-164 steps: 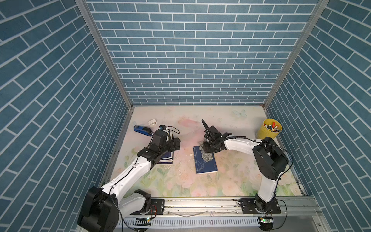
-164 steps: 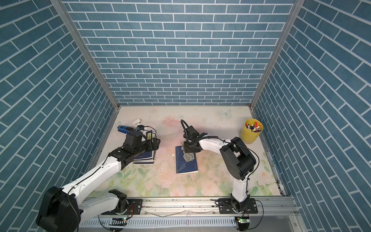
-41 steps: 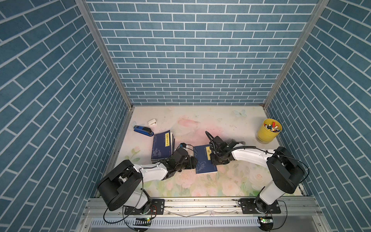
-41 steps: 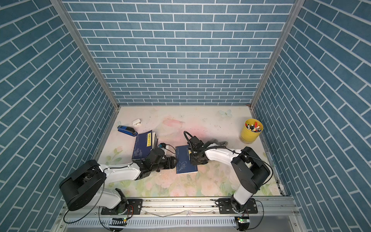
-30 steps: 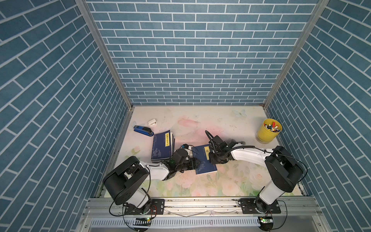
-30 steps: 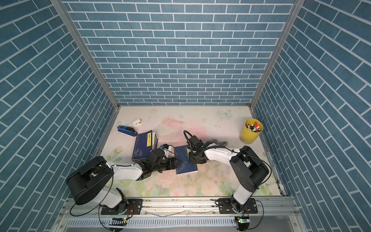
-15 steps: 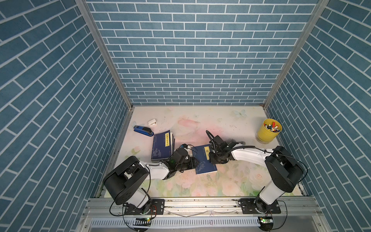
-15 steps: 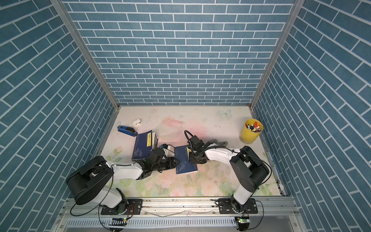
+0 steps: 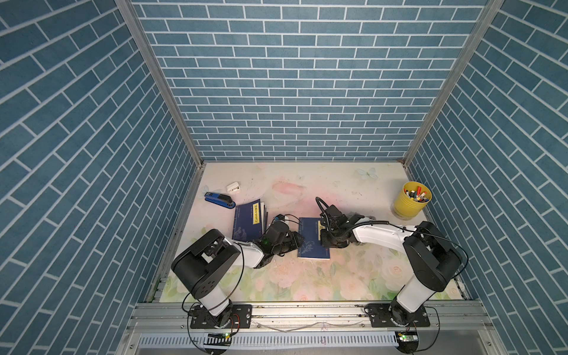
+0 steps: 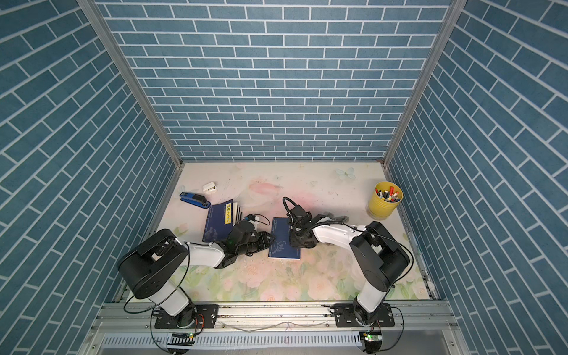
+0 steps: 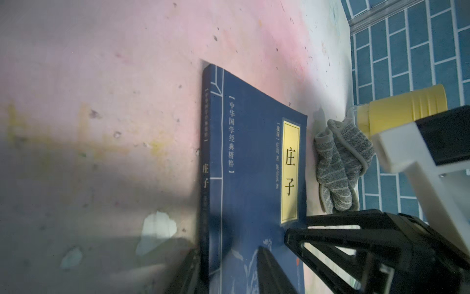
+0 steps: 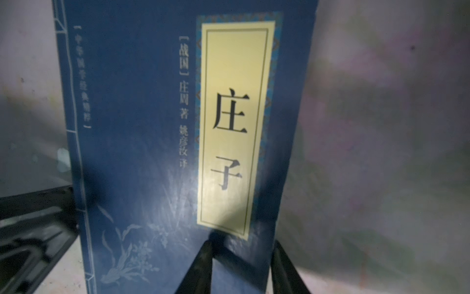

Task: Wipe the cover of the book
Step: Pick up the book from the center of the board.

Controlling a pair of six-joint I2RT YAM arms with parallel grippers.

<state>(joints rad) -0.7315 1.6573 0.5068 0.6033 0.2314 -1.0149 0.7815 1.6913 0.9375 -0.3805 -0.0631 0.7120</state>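
Book [image 9: 312,241]: flat, cover up, directly ahead of both grippers, long axis crosswise to their reach.
Left gripper [image 9: 297,240]: straddles the spine edge, jaws part-way apart, holding nothing.
Right gripper [image 9: 324,244]: straddles the fore-edge, likewise parted, empty.
Cloth [image 11: 338,165]: loose, ungripped, behind the right gripper beside its arm; right arm nearer.

The book [image 9: 312,242] lies mid-way across the worktop [image 9: 338,276], the left pincer [image 9: 298,242] at its left edge, the right pincer [image 9: 325,242] at its right edge, and a cloth [image 11: 338,163] just beside its far right corner. A second book [image 9: 248,224] lies left of it, a stapler [image 9: 218,199] behind that, and a cup [image 9: 410,204] at the right rear.
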